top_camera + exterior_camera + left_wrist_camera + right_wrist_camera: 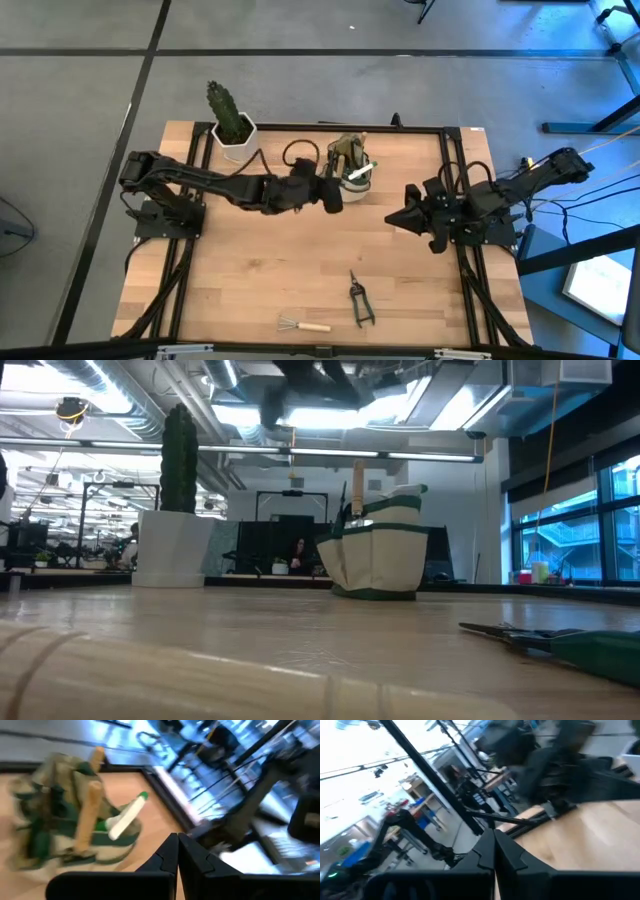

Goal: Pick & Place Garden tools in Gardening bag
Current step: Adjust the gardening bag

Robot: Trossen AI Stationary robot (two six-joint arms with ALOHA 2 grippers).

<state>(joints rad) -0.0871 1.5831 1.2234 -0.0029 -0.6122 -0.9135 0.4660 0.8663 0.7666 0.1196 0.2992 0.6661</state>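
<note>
Left pincer (332, 193) hung just beside the gardening bag (352, 165), its fingers pressed together on nothing; right pincer (397, 219) waited farther off over the desk (250, 260), likewise pressed together and empty; inside the bag, just ahead of the left pincer, stood wooden handles (89, 815) and a white, green-tipped tool (126, 816); well away from both pincers, near the desk's front edge, lay the shears (359, 300) and the little rake (300, 324). Judging by this, the next tool wanted fetching; done well, the arm should clear the bag's rim before swinging, part its fingers early, and descend squarely over a handle.
</note>
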